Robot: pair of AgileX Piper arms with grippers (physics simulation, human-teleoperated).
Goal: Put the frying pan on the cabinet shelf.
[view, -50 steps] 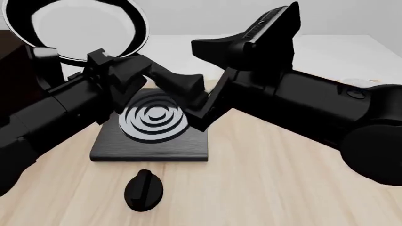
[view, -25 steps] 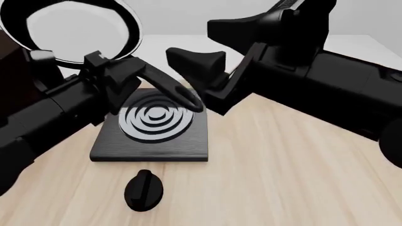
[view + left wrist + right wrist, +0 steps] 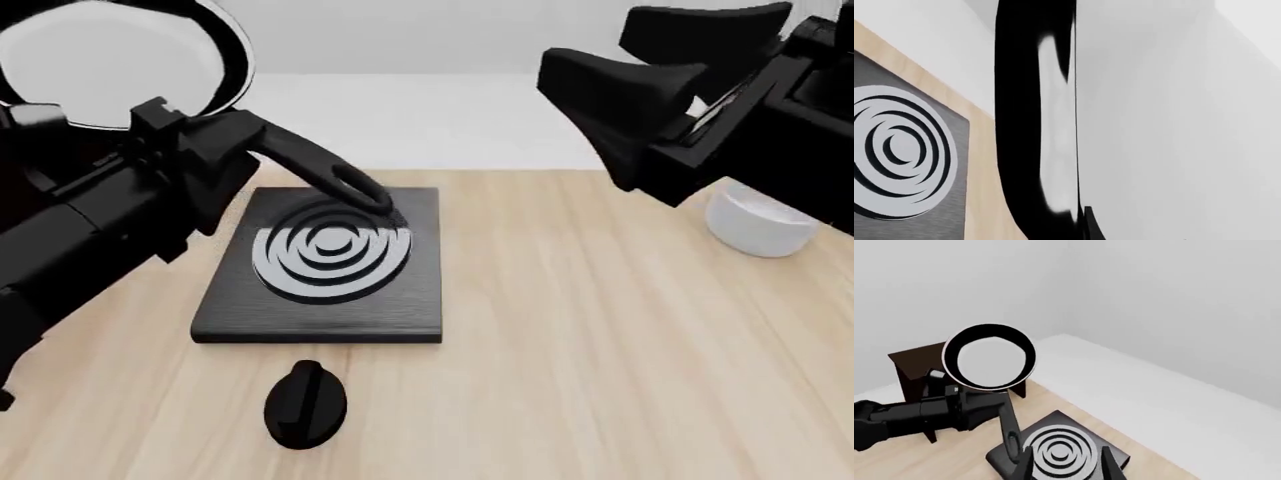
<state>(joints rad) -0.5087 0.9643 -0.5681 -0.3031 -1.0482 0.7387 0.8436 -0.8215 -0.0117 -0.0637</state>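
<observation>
frying pan (image 3: 114,55) is hanging high in the air, its long handle running down into the left gripper (image 3: 200,165) that is squeezing it, with the cabinet shelf (image 3: 911,360) lying just behind, while the right gripper (image 3: 654,95) is waiting open, far off.

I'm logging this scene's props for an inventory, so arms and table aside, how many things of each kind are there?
Frying pan: 1
Stove plate: 1
Black knob: 1
White bowl: 1
Dark brown cabinet: 1
Total: 5
</observation>
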